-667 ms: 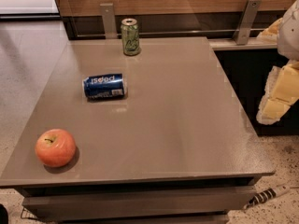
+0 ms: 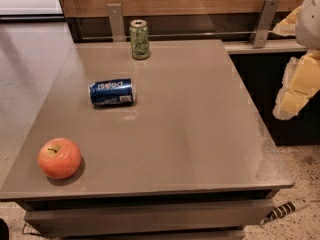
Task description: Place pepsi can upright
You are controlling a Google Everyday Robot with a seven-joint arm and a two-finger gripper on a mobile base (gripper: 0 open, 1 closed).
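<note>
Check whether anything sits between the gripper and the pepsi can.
Nothing visible does. The gripper hangs beyond the right edge of the table; the pepsi can lies on its side left of it. The green can stands farther back, the apple front-left.

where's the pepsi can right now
In the camera view the pepsi can lies on its side, left of centre on the table, between the upright green can behind and the apple in front; the gripper hangs beyond the right edge.
</note>
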